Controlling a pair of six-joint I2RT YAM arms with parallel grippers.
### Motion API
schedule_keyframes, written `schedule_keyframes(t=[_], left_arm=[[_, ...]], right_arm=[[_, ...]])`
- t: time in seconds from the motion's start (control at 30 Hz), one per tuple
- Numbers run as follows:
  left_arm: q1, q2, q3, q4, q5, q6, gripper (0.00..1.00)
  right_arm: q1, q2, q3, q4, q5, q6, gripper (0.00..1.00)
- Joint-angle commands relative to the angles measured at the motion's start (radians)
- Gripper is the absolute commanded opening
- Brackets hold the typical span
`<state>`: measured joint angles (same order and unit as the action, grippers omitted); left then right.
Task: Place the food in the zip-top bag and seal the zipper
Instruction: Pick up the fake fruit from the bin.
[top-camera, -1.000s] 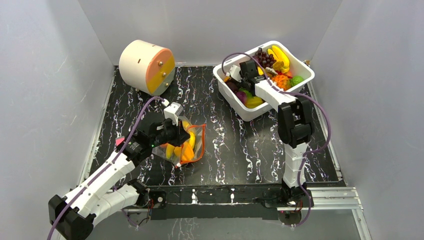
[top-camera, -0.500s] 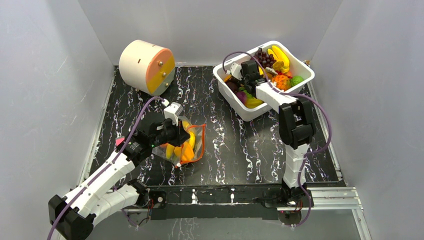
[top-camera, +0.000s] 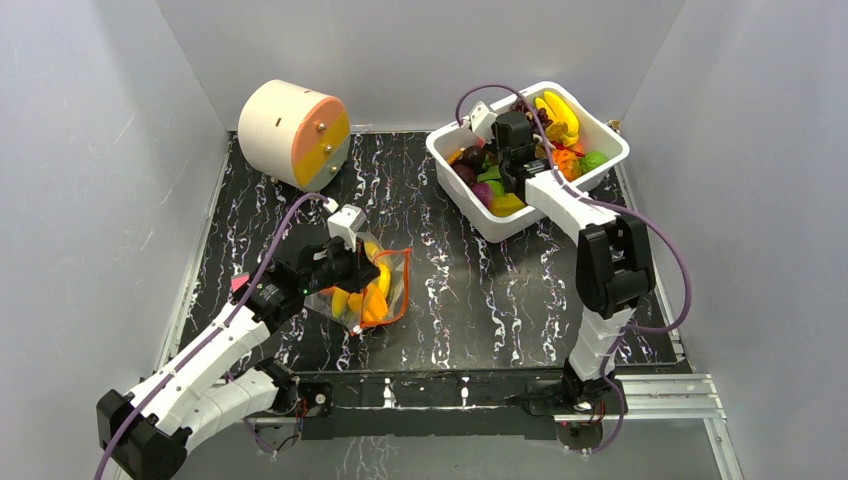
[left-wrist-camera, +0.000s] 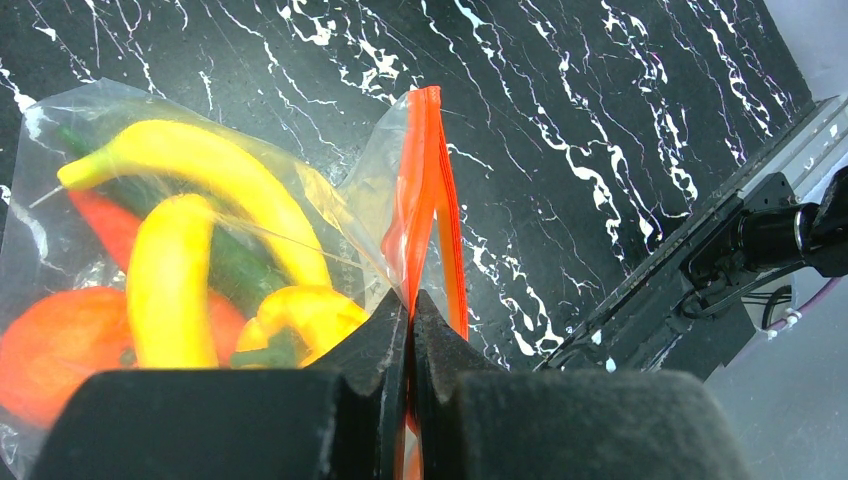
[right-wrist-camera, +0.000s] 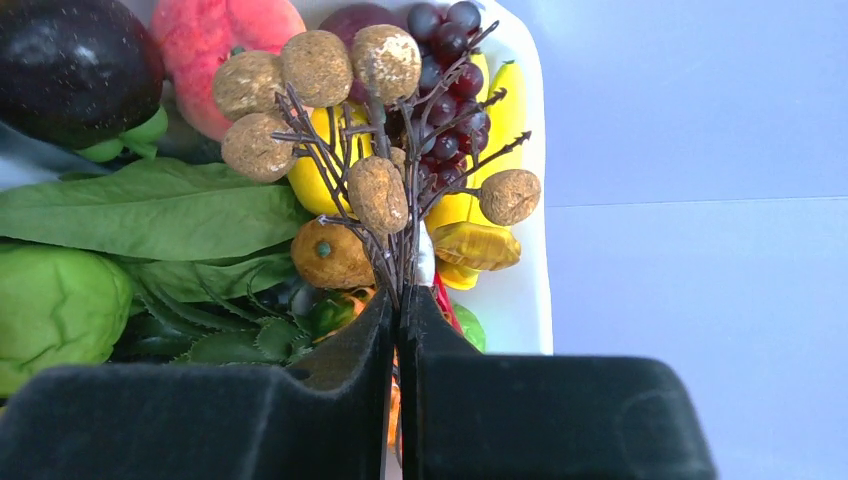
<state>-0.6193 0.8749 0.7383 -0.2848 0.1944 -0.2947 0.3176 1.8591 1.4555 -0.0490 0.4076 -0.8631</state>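
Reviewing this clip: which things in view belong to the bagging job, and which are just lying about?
Job: bag, its zipper pinched by the left hand; bananas inside; twig of brown fruit in the right hand; tub of food.
Lying about: round drum at the back left.

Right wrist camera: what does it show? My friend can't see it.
The right gripper is pinched shut on the stem of a twiggy bunch of brown berries. Behind it is a white tub holding a peach, purple grapes, a big green leaf and a dark eggplant.
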Motion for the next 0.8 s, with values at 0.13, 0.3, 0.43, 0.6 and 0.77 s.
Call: schedule_keyframes(t=[0.13,0.3,0.43,0.6,0.77], left_arm=[[-0.003,-0.022,-0.006,0.019,-0.001,0.002,0.00],[-0.003,-0.016,-0.006,0.025,0.000,-0.015,0.00],[-0.003,-0.007,-0.003,0.045,0.004,-0.051,0.00],[-0.004,0.020,0.032,0.054,0.001,-0.100,0.00],[-0.003,0.037,0.069,0.054,-0.024,-0.141,0.00]], right_arm=[[0.024,-0.112,-0.022,0.007,-0.065,0.155,0.00],[0.026,-0.197,-0.038,-0.032,-0.128,0.257,0.00],[0.025,-0.275,-0.087,-0.029,-0.240,0.355,0.00],[0.026,-0.394,-0.180,0.018,-0.390,0.489,0.00],[0.026,-0.507,-0.294,0.091,-0.519,0.649,0.00]])
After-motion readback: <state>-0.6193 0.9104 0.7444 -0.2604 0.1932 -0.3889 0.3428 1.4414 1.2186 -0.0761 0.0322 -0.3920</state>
